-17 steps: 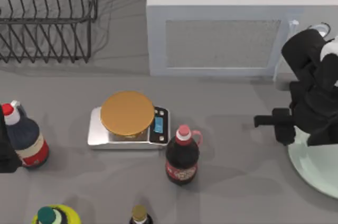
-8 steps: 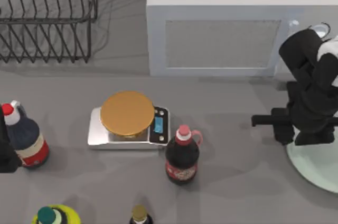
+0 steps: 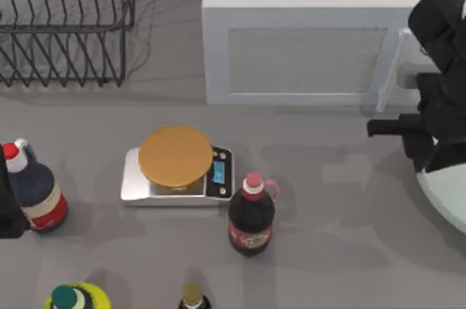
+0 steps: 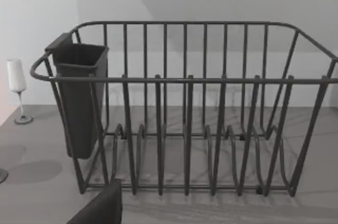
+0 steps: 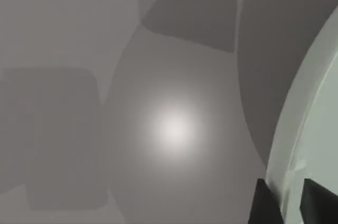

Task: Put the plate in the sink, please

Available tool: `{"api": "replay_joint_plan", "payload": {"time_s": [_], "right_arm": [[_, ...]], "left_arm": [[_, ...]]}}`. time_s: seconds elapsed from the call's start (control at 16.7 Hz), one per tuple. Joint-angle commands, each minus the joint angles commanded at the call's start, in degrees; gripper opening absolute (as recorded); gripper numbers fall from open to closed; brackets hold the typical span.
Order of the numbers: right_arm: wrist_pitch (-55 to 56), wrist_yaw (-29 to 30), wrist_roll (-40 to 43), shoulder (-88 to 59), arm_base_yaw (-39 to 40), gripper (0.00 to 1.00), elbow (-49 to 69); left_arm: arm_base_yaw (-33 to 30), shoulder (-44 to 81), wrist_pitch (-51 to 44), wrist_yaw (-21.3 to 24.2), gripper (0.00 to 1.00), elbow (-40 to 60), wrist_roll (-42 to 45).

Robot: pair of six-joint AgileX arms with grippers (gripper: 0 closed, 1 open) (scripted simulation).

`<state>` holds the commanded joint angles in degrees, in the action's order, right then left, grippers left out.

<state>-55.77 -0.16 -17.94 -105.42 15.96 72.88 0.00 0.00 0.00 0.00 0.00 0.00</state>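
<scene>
The pale mint-green plate (image 3: 450,196) pokes in from the table's right edge, mostly cut off by the top view's border. My right gripper (image 3: 435,170) hangs over the plate's left rim, in front of the microwave's right end. In the right wrist view the gripper (image 5: 288,203) is shut on the plate (image 5: 317,102), whose thin rim runs between the two dark fingers (image 5: 261,205) above the grey tabletop. The sink is out of view. My left arm (image 3: 7,207) stays parked at the table's left edge.
A light-grey microwave (image 3: 306,32) stands at the back. A silver scale with an orange-brown disc (image 3: 175,156) sits mid-table, a dark cola bottle (image 3: 251,218) in front of it. Another bottle (image 3: 33,189) stands left. A wire dish rack (image 3: 65,25) (image 4: 185,113) fills the back left.
My right arm has swung right and towards the back, carrying the plate with it; less of the plate shows at the right edge. The left arm has not moved.
</scene>
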Motion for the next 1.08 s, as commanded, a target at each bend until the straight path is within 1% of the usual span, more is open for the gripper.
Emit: {"api": "replay_joint_plan", "payload": {"time_s": [0.3, 0.48, 0.6, 0.72, 1.08], "right_arm": [[-24.9, 0.0, 0.4, 0.9, -0.7, 0.0, 23.2], [-34.9, 0.2, -1.0, 1.7, 0.5, 0.0, 34.9], [-38.9, 0.3, -2.1, 2.0, 2.1, 0.0, 39.8], [-40.7, 0.3, -2.9, 2.3, 3.3, 0.0, 42.3], [-40.8, 0.3, -3.0, 2.0, 3.1, 0.0, 42.6]], "left_arm": [[0.0, 0.0, 0.0, 0.0, 1.0, 0.0, 0.0], [0.0, 0.0, 0.0, 0.0, 1.0, 0.0, 0.0], [0.0, 0.0, 0.0, 0.0, 1.0, 0.0, 0.0], [0.0, 0.0, 0.0, 0.0, 1.0, 0.0, 0.0], [0.0, 0.0, 0.0, 0.0, 1.0, 0.0, 0.0]]}}
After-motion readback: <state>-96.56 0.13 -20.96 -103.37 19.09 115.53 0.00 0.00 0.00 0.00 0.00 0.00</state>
